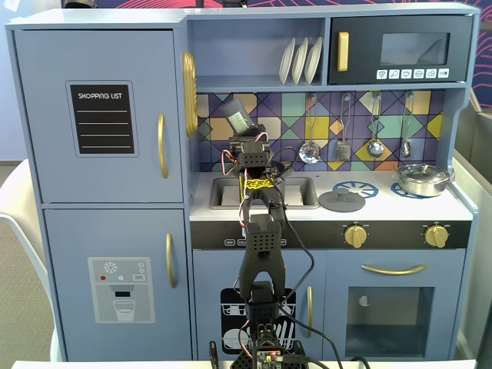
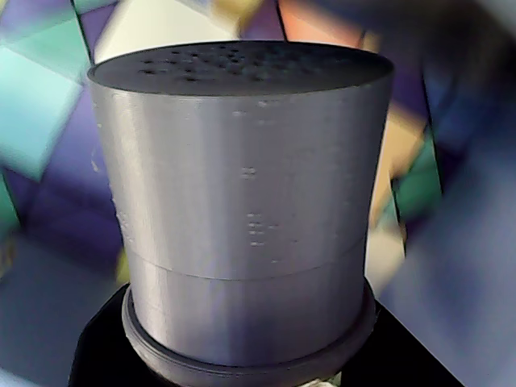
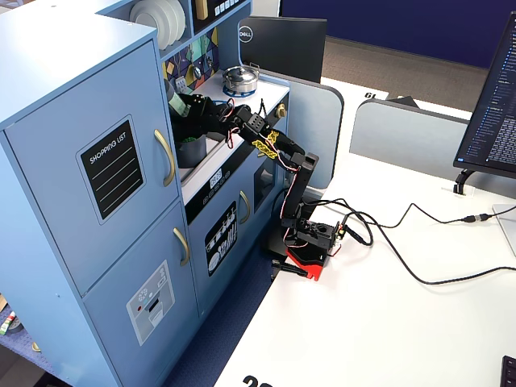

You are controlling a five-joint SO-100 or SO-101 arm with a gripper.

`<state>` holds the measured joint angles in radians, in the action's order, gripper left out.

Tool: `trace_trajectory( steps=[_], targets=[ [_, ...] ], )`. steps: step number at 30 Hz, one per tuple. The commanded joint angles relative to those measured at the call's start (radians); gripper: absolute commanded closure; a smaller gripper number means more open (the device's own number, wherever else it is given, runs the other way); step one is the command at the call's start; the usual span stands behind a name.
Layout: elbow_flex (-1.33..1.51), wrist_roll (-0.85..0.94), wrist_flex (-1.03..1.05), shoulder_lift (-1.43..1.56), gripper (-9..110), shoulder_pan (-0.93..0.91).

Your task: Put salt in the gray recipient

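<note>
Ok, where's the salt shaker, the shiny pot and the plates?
Shaker (image 2: 242, 210), wrist view, its gray side wall.
Pot (image 1: 422, 180), a fixed view, its shiny side.
Plates (image 1: 300, 60), a fixed view, the middle plate's face.

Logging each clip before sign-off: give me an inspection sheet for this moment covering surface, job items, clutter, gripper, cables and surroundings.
Surface: toy kitchen counter with a sink; the arm's base sits on a white desk.
Job's things: gray salt shaker held up over the sink area, perforated top visible in the wrist view; silver pot on the right burner, gray lid on the left burner.
Clutter: nothing seen.
Gripper: gripper closed around the shaker, raised before the tiled backsplash.
Cables: black leads trail across the desk.
Surroundings: plates on shelf, hanging utensils, monitor.
</note>
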<state>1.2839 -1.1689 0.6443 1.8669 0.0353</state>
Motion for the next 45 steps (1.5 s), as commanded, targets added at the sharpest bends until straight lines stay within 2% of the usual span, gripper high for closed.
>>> trace_trajectory(
  steps=[1, 4, 6, 10, 12, 14, 16, 18, 20, 24, 29, 30, 32, 37, 45],
  targets=[
    [-0.017, 0.061, -0.259, 0.009, 101, 0.046],
    [-0.071, 0.057, -0.322, -0.008, 101, 0.04],
    [-0.094, 0.037, -0.242, -0.014, 101, 0.015],
    [-0.089, -0.029, 0.046, -0.029, 101, -0.028],
    [-0.061, -0.038, 0.106, -0.034, 101, -0.02],
    [-0.025, -0.02, 0.049, -0.017, 101, 0.0],
    [-0.006, 0.063, -0.101, 0.003, 101, 0.021],
    [-0.046, 0.245, -0.218, 0.0, 101, 0.041],
    [-0.12, 0.499, -0.225, -0.015, 101, 0.035],
    [-0.124, 1.21, -0.222, 0.005, 101, -0.069],
    [0.026, 2.141, -0.357, 0.092, 101, -0.265],
    [0.052, 2.304, -0.416, 0.1, 101, -0.313],
    [0.072, 2.52, -0.499, 0.098, 101, -0.416],
    [0.089, 2.694, -0.494, 0.083, 101, -0.649],
    [0.258, 2.711, -0.514, 0.057, 101, -0.884]
  ],
)
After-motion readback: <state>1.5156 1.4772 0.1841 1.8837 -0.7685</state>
